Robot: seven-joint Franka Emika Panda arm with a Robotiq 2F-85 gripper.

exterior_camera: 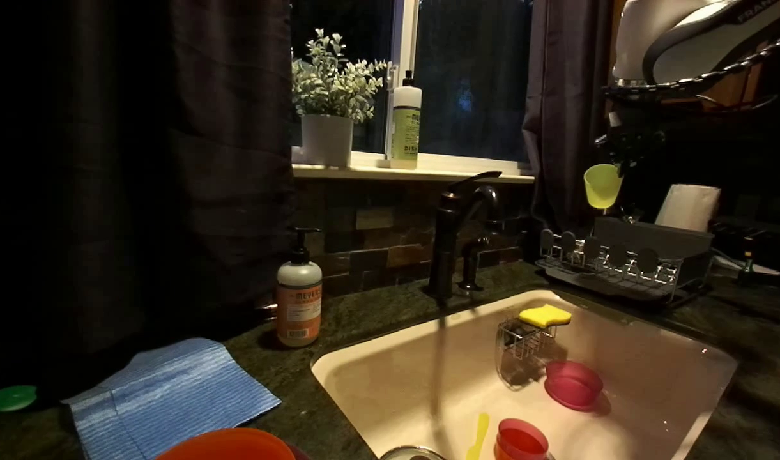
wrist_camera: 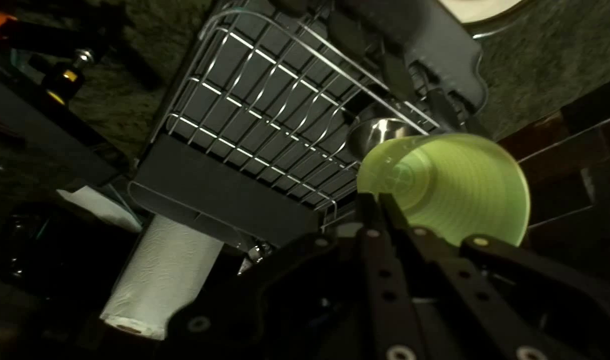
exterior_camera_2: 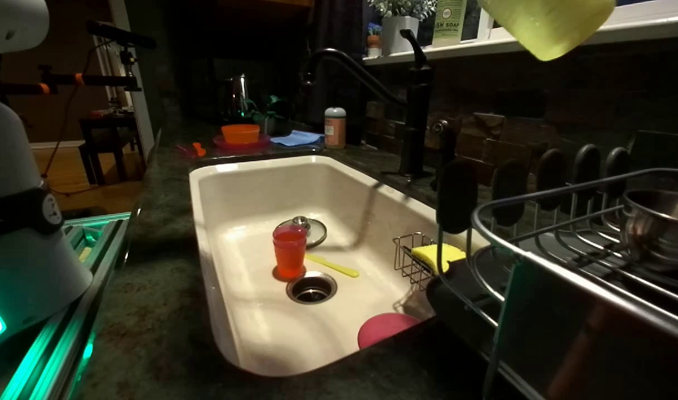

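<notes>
Green cup in the grip of a nearly closed hand, "FRAN" on the arm

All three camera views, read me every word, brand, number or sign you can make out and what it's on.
"FRAN", cut off: arm.
"MEYER", ending unclear: counter bottle.
"ME", rest unclear, then "DISH" and "SOAP": sill bottle.
"KA", cut off, beside a round logo: base.
Finer print on both bottles: too small to read.
Wrist view: nothing readable.
</notes>
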